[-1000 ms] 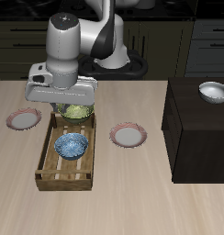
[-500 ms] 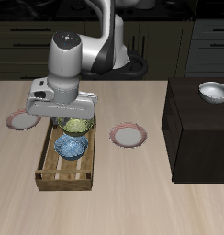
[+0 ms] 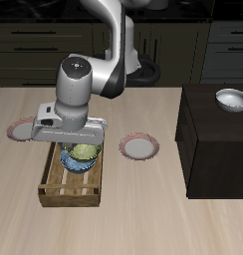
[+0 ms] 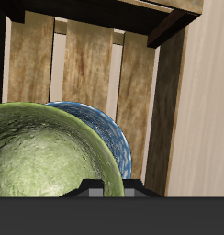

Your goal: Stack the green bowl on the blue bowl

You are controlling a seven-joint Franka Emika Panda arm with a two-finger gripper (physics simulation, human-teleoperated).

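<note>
My gripper (image 3: 82, 141) is shut on the rim of the green bowl (image 3: 85, 152) and holds it upright, directly over the blue bowl (image 3: 76, 165). The blue bowl sits inside a wooden crate (image 3: 56, 191) on the table. In the wrist view the green bowl (image 4: 40, 151) covers most of the blue bowl (image 4: 112, 138), of which only a speckled crescent shows. I cannot tell whether the two bowls touch. The crate's slats (image 4: 86, 64) lie below them.
Two pink-rimmed white plates lie on the table, one (image 3: 24, 128) on one side of the crate and one (image 3: 139, 147) on the other. A small white bowl (image 3: 232, 99) stands on a dark cabinet (image 3: 218, 149) on the table.
My gripper has carried the green bowl from the back part of the crate toward the table's front edge and lower, so it now sits over the blue bowl.
</note>
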